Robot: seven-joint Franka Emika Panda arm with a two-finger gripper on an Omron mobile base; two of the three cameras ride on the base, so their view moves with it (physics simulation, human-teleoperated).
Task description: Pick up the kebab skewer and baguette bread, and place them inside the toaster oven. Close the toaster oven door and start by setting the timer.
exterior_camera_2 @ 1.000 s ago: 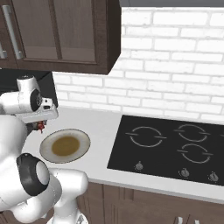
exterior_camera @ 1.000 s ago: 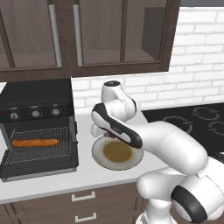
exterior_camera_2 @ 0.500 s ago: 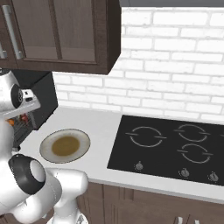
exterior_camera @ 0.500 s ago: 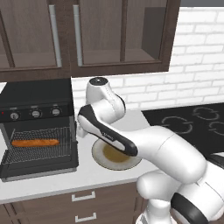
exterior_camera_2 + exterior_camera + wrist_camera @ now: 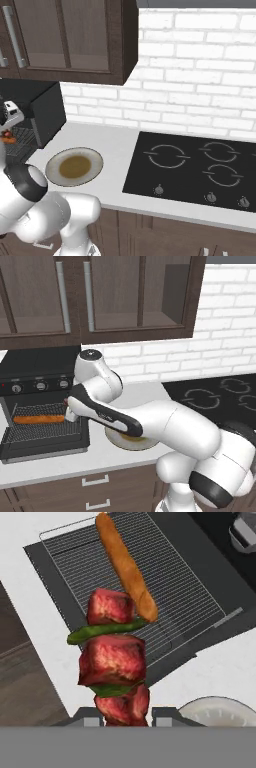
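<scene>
My gripper is shut on the kebab skewer, a stick of red meat chunks and green pepper that points away from the hand. It hangs over the front right corner of the wire rack. The baguette bread lies along that rack, its near end just behind the skewer's tip. From the left base, the gripper sits at the right edge of the toaster oven, beside the baguette bread. The toaster oven door is dropped open and lies flat. The skewer shows red at the far left.
A round plate with a brown centre rests on the white counter just right of the oven, also seen as the plate. The black stovetop lies further right. Three knobs line the oven's front. Dark cabinets hang overhead.
The arm has swung left from above the plate to the open toaster oven, carrying the kebab skewer. The baguette has stayed on the rack.
</scene>
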